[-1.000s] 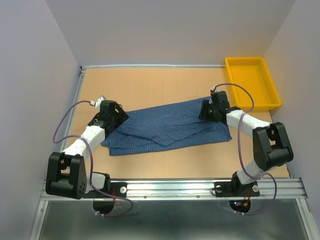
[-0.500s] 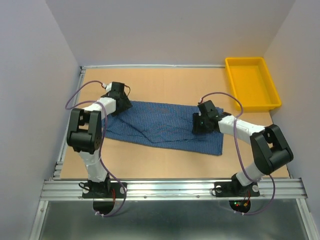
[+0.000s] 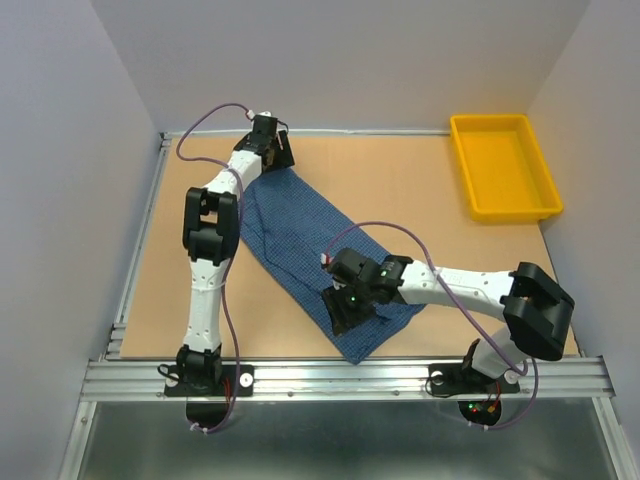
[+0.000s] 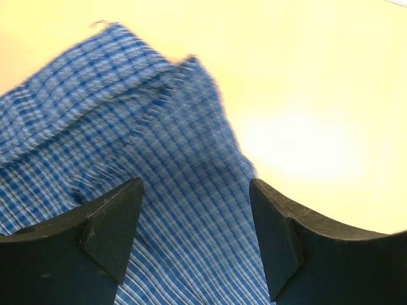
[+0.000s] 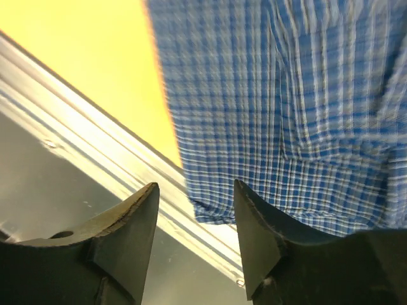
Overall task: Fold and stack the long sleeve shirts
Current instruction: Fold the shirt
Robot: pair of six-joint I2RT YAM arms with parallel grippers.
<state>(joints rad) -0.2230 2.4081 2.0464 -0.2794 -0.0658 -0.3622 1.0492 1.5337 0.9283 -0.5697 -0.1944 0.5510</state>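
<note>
stretching diagonally across table (image 3: pixel 430 200), blue check shirt (image 3: pixel 296 240); left gripper (image 3: pixel 274 154) at its far end, right gripper (image 3: pixel 348 312) at near end, left fingers spread wide, right about half open

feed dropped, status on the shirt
Left gripper open over shirt far end. Right gripper open over near end. Shirt unfolded, diagonal, hem at front rail. Yellow bin far right, clear of it.

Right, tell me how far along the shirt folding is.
Done: no neat fold or stack shows; the blue check shirt lies as a long diagonal band. In hand: the left claw is at its far end, the right claw at its near end, both open over the cloth. Left: folding it and stacking; only one shirt is visible.
</note>
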